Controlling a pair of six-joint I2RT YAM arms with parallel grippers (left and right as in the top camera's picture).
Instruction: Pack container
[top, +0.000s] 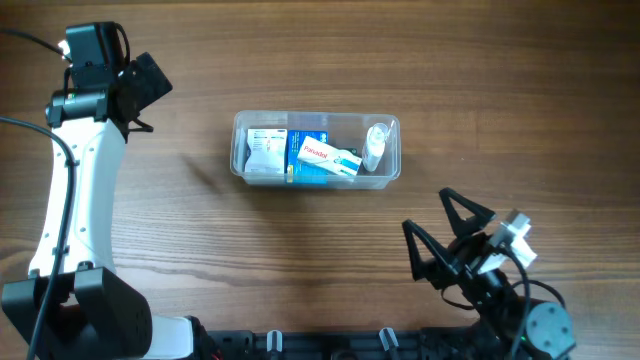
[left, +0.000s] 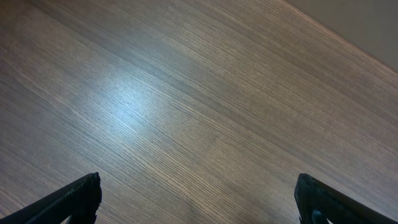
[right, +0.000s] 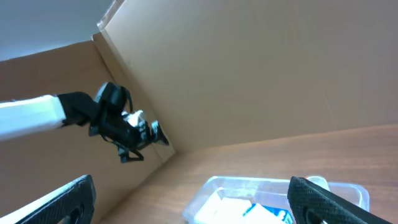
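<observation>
The clear plastic container (top: 236, 150) stands at the table's middle. It holds a white box (top: 266, 150), a blue and white box with a red label (top: 325, 157) and a small clear bottle (top: 375, 146). The container also shows low in the right wrist view (right: 214, 185). My left gripper (top: 143, 95) is open and empty at the far left, above bare wood (left: 198, 196). My right gripper (top: 447, 230) is open and empty near the front right, below the container, which lies between its fingers in the right wrist view (right: 193, 199).
A cardboard wall (right: 249, 74) rises behind the table in the right wrist view. The left arm (right: 93, 115) shows against it. The table's far edge (left: 348, 43) crosses the left wrist view at the upper right.
</observation>
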